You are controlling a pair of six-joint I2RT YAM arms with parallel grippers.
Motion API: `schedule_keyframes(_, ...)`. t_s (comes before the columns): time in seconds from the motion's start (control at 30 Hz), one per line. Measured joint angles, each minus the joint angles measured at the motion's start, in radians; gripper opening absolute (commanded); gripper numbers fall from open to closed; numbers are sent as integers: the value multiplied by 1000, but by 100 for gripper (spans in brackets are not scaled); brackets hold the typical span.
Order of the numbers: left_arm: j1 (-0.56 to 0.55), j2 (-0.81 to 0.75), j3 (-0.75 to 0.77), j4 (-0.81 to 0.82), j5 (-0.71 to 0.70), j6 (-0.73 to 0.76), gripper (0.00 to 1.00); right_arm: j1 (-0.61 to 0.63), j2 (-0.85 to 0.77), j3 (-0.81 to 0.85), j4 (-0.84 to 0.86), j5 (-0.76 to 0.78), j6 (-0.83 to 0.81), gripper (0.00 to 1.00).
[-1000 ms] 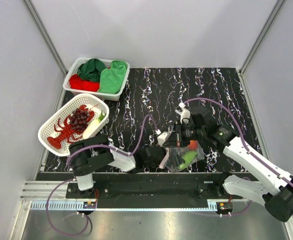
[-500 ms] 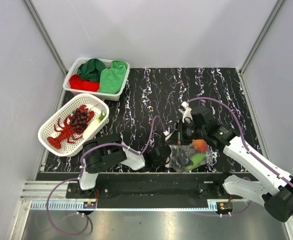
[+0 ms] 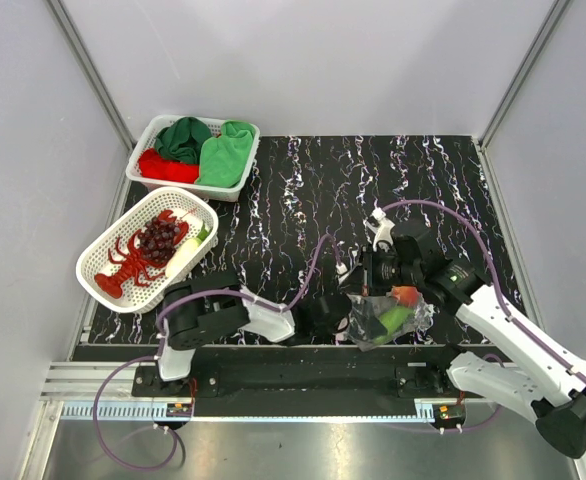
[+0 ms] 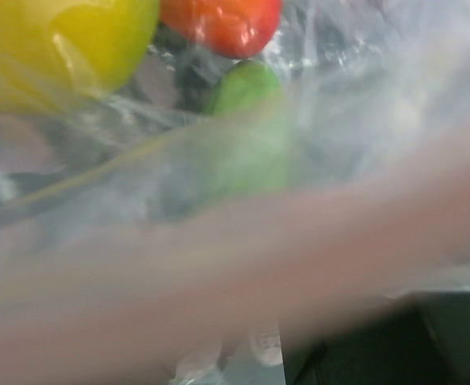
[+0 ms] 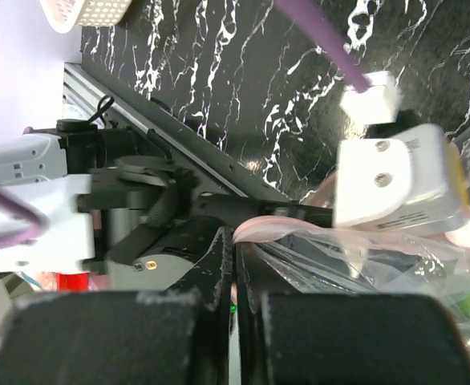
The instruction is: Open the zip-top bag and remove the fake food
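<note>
At the worktop's near edge, the right gripper clamps the pink strip of the zip-top bag; the left gripper, its grip unclear, should take the opposite lip.

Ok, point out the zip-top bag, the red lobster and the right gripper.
zip-top bag point(image 3: 388, 322), top view, middle of the pouch.
red lobster point(image 3: 128, 268), top view, mid-body.
right gripper point(image 5: 234, 245), right wrist view, between its shut fingertips.

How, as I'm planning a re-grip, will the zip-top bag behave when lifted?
Probably floppy: the zip-top bag looks crumpled at the right claw. Its fake food bunches together, so weight may shift. Glossy film may slip.
</note>
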Motion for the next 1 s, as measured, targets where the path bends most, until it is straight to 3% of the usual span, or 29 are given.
schedule_keyframes(0.23,57,-177,47,-381,-114,183,0,11,-61,0,-18,50,-66,0)
schedule_keyframes(0.6,161,-317,166,-702,-118,388,0,14,-167,-50,-34,274,-111,0)
schedule_keyframes(0.83,167,-349,318,-909,-105,426,0,14,-82,-45,10,270,-151,0)
schedule_keyframes(1.0,200,-342,432,-1069,-133,365,0,11,-21,-14,50,233,-163,0)
